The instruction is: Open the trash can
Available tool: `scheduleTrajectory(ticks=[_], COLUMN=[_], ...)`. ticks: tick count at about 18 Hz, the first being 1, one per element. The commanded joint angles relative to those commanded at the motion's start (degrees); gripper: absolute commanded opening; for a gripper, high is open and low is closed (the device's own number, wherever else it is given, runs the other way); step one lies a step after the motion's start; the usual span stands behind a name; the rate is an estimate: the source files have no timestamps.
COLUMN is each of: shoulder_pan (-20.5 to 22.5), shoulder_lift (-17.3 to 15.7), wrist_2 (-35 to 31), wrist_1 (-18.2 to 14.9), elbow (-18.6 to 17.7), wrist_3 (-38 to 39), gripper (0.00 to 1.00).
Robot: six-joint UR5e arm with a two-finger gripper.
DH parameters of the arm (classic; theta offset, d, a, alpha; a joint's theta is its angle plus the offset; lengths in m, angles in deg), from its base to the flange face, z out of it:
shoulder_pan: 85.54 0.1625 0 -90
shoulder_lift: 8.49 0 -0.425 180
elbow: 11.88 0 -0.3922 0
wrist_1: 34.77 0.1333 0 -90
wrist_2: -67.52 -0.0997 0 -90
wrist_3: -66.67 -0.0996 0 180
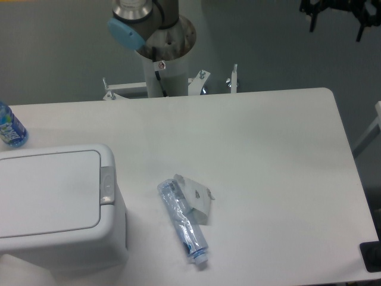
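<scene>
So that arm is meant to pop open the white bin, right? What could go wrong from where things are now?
1. The trash can sits at the table's left edge, partly out of frame; a hard push might shift it.
2. Its small grey latch is a narrow target, so a press could easily miss.
3. The crushed bottle and crumpled paper lie just right of the bin and could be knocked. The gripper is only partly in view, at the top right corner.

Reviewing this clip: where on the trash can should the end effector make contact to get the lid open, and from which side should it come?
Probably the small grey latch on the trash can, midway along the rim's right edge in the image. It faces upward beside the flat, closed lid, so coming straight down from above suits it best. The lid sits flush, offering no obvious edge to pinch. The end effector is partly in view.
</scene>
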Motion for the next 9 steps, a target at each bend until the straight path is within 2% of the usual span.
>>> scheduleTrajectory(ticks=[3, 5, 7, 9], shoulder_pan=[-0.09, -1.83, -4.47, -8.59], shoulder_lift=[0.09, 0.0, 0.61, 1.58], wrist_2=[0.17, 0.18, 0.35, 0.97], wrist_1=[0.0, 0.09, 1.48, 5.34], elbow=[0.17, -0.09, 0.17, 0.0], wrist_3=[0.52, 4.28, 14.97, 27.36], gripper=[1.0, 1.0, 1.0, 1.0])
